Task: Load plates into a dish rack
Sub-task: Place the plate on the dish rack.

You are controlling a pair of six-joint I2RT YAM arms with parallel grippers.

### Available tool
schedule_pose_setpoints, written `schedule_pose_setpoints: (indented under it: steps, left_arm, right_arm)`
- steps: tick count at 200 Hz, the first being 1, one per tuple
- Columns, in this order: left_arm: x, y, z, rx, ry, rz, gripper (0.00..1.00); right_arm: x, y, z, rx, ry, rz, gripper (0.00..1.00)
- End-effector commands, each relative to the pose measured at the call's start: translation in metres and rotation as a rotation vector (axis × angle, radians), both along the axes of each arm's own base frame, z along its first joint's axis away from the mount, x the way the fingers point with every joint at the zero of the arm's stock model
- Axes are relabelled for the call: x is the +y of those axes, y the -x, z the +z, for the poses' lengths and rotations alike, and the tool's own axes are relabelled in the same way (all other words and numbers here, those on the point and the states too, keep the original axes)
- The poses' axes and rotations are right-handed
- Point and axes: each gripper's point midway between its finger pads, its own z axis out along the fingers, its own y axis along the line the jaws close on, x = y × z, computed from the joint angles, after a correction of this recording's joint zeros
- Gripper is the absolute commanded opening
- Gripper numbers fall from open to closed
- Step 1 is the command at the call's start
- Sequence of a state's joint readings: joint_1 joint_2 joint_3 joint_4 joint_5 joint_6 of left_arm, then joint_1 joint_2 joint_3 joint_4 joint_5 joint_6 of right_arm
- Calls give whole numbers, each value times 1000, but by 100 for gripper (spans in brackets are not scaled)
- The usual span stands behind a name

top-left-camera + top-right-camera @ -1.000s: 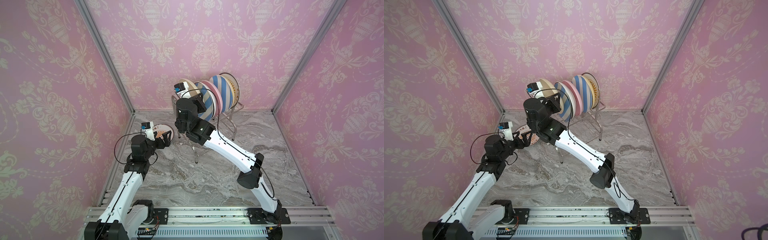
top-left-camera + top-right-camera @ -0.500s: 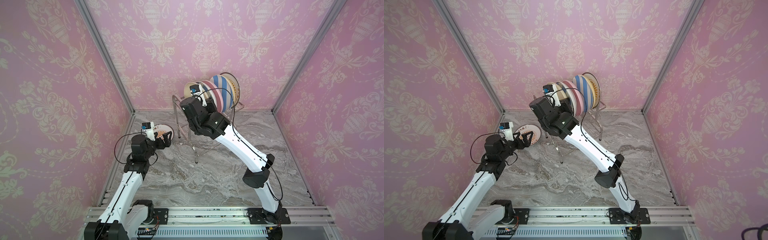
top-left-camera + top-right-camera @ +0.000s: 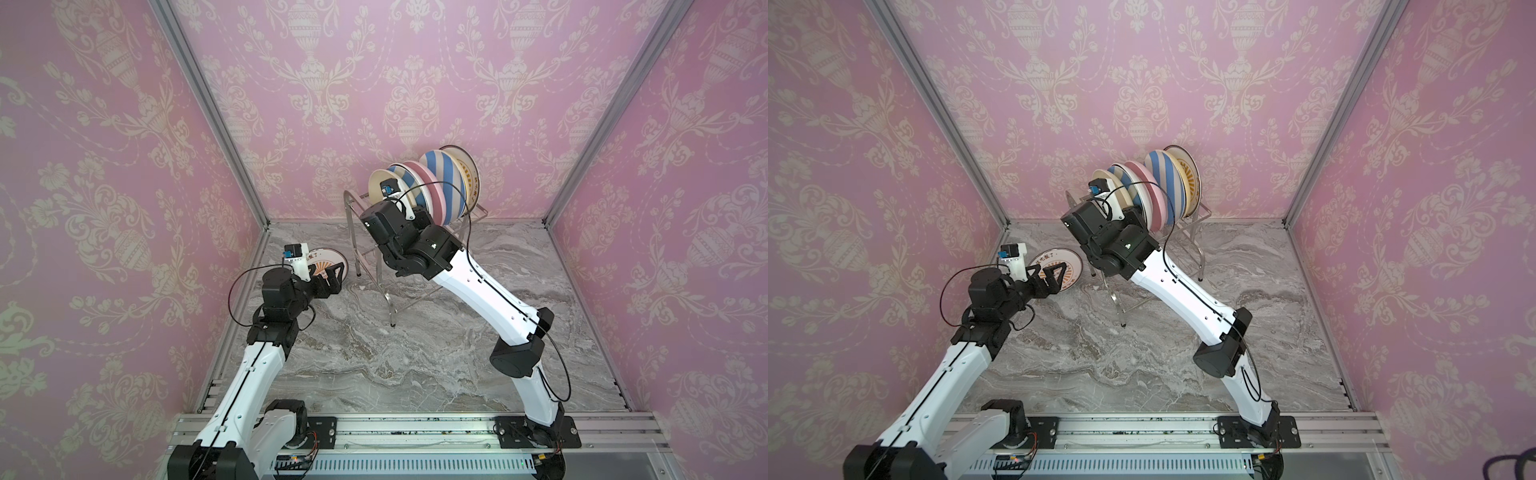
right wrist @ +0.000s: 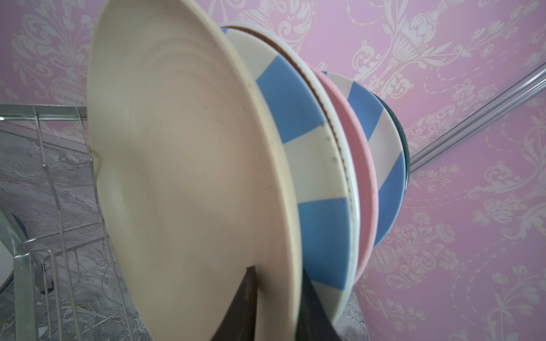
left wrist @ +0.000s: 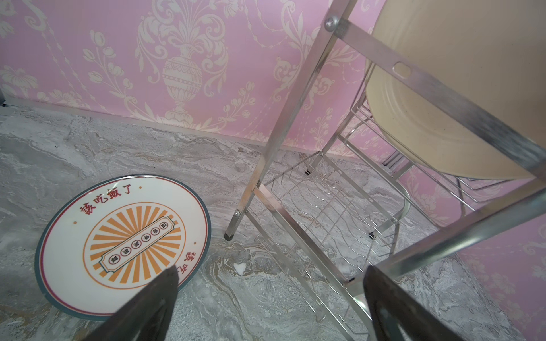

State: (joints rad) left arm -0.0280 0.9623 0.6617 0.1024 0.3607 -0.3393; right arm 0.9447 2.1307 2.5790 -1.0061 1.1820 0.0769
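The chrome dish rack (image 3: 348, 216) (image 3: 1200, 232) stands at the back wall. On its upper shelf stand a cream plate (image 3: 377, 188) (image 4: 183, 165), a blue-white striped plate (image 4: 301, 124), a pink one (image 3: 430, 185), a second striped one (image 3: 446, 174) and a sunburst plate (image 3: 468, 176). My right gripper (image 4: 277, 295) straddles the cream plate's lower rim, one finger on each face, its jaws slightly open. Another sunburst plate (image 3: 328, 258) (image 5: 124, 236) lies flat on the table left of the rack. My left gripper (image 5: 271, 295) (image 3: 1054, 277) hovers open over that plate's near edge, holding nothing.
The rack's back-left leg (image 5: 233, 224) stands close to the flat plate. The wavy-wire lower shelf (image 5: 325, 212) holds nothing. Pink walls close in at the left, right and back. The marble table (image 3: 415, 353) stretches toward the front rail.
My right arm swung right and set the cream plate upright in the rack beside the striped plate; its jaws have begun to part. The left arm has stayed still.
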Motion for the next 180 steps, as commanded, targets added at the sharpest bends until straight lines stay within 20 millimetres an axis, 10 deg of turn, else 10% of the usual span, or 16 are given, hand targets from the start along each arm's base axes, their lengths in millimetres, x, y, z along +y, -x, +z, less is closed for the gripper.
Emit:
schedule_pose_setpoints:
  steps: [1,180]
  left_arm:
    - [0,1,17,-18,20,-6,99]
    - [24,-15,22,50,-91,116,99]
  right_arm:
    - [-2,4,9,-10,0,6,28]
    - [-4,34,54,-53,-111,114,75]
